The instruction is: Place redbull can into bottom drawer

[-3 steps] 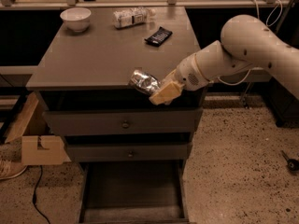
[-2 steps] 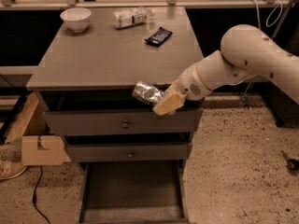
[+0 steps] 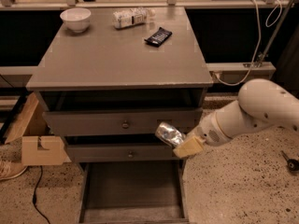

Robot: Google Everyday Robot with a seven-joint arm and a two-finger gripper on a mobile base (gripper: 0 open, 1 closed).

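The redbull can (image 3: 169, 133), a shiny silver can, is held sideways in my gripper (image 3: 180, 141). The gripper is shut on it, in front of the cabinet's right side, level with the gap between the top and middle drawers. The white arm reaches in from the right. The bottom drawer (image 3: 133, 190) is pulled out below, a wide grey tray with a bare floor. The can hangs above the drawer's right rear part.
On the cabinet top (image 3: 117, 55) stand a white bowl (image 3: 75, 19), a clear plastic bottle (image 3: 131, 17) lying down and a black snack bar (image 3: 158, 36). The two upper drawers have round knobs (image 3: 124, 124). A cardboard box (image 3: 39, 149) sits on the floor at left.
My gripper has carried the can down from the cabinet top's front edge to the level of the upper drawers, and a little to the right.
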